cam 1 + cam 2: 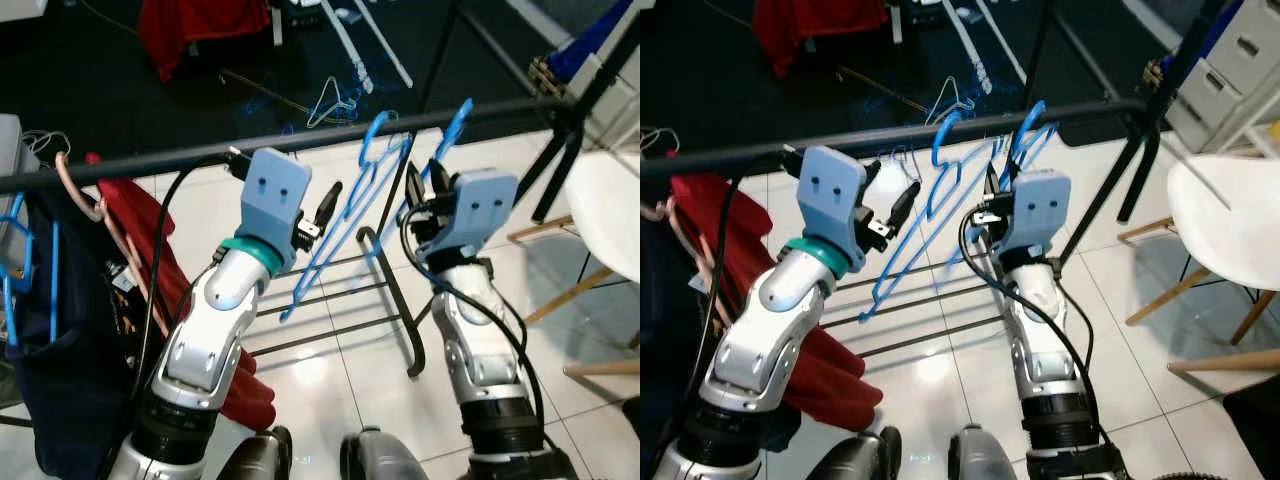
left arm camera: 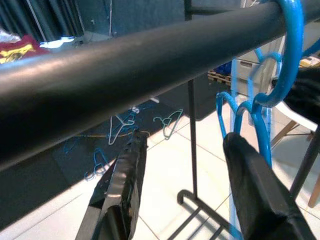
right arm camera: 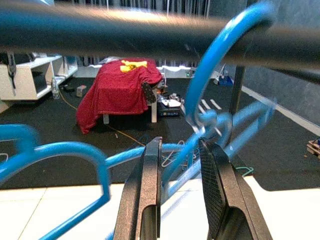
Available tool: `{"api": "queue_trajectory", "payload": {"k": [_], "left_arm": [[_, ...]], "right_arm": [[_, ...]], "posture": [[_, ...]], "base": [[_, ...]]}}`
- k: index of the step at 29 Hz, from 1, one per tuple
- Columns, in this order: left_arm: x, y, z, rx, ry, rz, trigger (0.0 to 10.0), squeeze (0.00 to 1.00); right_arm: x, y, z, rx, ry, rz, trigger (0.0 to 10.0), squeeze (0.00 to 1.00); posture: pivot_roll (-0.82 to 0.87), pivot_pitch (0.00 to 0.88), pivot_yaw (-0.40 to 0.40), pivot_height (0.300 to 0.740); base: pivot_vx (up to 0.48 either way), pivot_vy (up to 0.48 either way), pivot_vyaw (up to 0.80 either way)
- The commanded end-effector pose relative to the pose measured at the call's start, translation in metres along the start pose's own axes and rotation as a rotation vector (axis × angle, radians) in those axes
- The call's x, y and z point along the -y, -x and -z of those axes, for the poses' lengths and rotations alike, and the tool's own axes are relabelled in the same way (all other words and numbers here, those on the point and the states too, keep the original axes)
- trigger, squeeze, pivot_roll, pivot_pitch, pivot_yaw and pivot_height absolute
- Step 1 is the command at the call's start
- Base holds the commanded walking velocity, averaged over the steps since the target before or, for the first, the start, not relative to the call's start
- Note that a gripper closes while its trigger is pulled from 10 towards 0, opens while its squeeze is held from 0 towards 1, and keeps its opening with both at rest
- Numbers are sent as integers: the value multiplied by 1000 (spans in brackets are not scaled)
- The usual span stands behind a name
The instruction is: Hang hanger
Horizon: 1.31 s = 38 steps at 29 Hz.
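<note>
The left end of the black clothes rail (image 1: 300, 142) runs out of the picture, and where the two blue hangers (image 1: 345, 215) overlap it is hard to tell one frame from the other. Both hooks sit over the rail, one near the middle and one further to the robot's right, with the frames slanting down towards the rack's floor bars (image 1: 330, 295). The right hand (image 3: 181, 200) is raised just under the rail, its fingers (image 3: 147, 195) narrowly parted around a blue wire of the hanger below the hook; whether they actually pinch it I cannot tell. The left hand (image 2: 185, 185) is up by the rail too, its fingers (image 2: 125, 185) spread wide and holding nothing, with the blue hooks just beside one fingertip. To the robot's left a red garment (image 1: 150, 250) and dark clothes (image 1: 60, 330) hang from the rail, crowding that side. To the right stands a white chair (image 1: 610, 220), near the rack's leg. Spare hangers (image 1: 335, 100) lie on the dark floor beyond the rail.
</note>
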State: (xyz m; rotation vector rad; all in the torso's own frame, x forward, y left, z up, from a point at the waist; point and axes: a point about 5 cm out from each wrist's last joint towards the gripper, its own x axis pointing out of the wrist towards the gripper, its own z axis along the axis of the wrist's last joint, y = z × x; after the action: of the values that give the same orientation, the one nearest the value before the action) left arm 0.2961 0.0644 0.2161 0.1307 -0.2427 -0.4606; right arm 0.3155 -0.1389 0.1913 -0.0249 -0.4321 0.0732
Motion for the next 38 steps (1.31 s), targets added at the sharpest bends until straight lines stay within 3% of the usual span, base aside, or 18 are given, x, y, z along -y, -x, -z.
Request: {"api": "queue_trajectory", "payload": {"k": [1, 5, 8, 14, 18, 24, 27, 29, 32, 38], "left_arm": [[5, 3, 6, -38, -13, 32, 10000, 0], [8, 5, 9, -73, -12, 83, 10000, 0], [16, 10, 6, -91, 48, 174, 10000, 0], [16, 11, 2, -87, 86, 184, 10000, 0], [-2, 12, -6, -71, 77, 102, 10000, 0], [-7, 16, -8, -72, 65, 84, 10000, 0], [-14, 20, 0, -70, 43, 25, 10000, 0], [-19, 26, 9, -61, 39, -38, 10000, 0], [-18, 34, 17, -83, 62, -61, 10000, 0], [-19, 40, 25, -119, 153, -85, 10000, 0]], "right_arm": [[0, 4, 4, -17, 0, 2, 10000, 0], [1, 5, 4, -15, 2, 3, 10000, 0], [0, 5, 4, -15, 4, 4, 10000, 0], [0, 6, 4, -15, 4, 3, 10000, 0], [-1, 7, 5, -15, 9, -2, 10000, 0], [-3, 9, 6, -18, 15, -13, 10000, 0], [-8, 15, 8, -30, 13, -30, 10000, 0], [-11, 24, 13, -67, -37, -25, 10000, 0], [-14, 32, 19, -118, -86, -37, 10000, 0], [-27, 32, 20, -140, -121, -68, 10000, 0]], "posture": [[-61, 97, 72, 740], [-62, 96, 73, 740], [-61, 93, 77, 740], [-61, 91, 79, 740], [-61, 90, 80, 740], [-53, 93, 81, 740], [-51, 103, 78, 740], [-56, 113, 78, 740], [-62, 123, 86, 740], [-65, 127, 92, 740]], "base": [[0, 0, 0], [0, 0, 0], [0, 0, 0], [0, 0, 0], [0, 0, 0], [0, 0, 0], [0, 0, 0], [0, 0, 0], [0, 0, 0], [0, 0, 0]]}}
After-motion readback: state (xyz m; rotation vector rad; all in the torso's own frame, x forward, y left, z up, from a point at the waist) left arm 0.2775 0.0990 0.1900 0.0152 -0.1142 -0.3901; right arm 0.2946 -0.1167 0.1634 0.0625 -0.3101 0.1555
